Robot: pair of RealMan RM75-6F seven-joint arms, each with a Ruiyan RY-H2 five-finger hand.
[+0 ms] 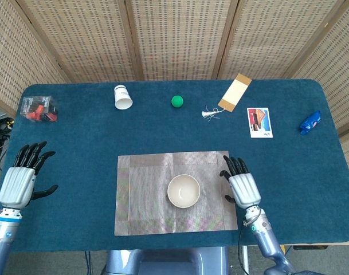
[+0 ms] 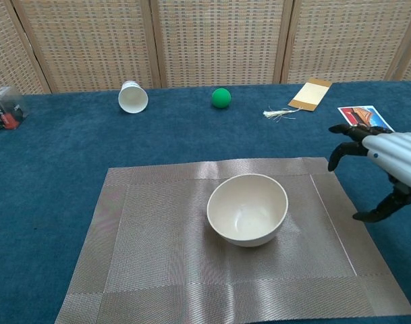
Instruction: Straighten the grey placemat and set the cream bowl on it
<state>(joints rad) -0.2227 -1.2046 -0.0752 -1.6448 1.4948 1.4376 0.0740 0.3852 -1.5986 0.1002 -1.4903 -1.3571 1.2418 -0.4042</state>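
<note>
The grey placemat [image 1: 145,200] [image 2: 138,250] lies flat and square to the table's front edge. On its middle the cream bowl [image 1: 183,191] [image 2: 248,208] stands upright, rim up. My right hand [image 1: 243,184] [image 2: 387,165] hovers over the mat's right edge, fingers spread, holding nothing and apart from the bowl. Far to the left, my left hand [image 1: 22,177] is open above the blue cloth, well clear of the mat; the chest view does not show it.
Along the back of the blue table [image 1: 77,137] lie a tipped white paper cup [image 1: 122,97], a green ball [image 1: 177,101], a tan card with a string tag [image 1: 234,91], a picture card [image 1: 259,122], a blue object [image 1: 310,122] and a clear box with red contents [image 1: 38,109].
</note>
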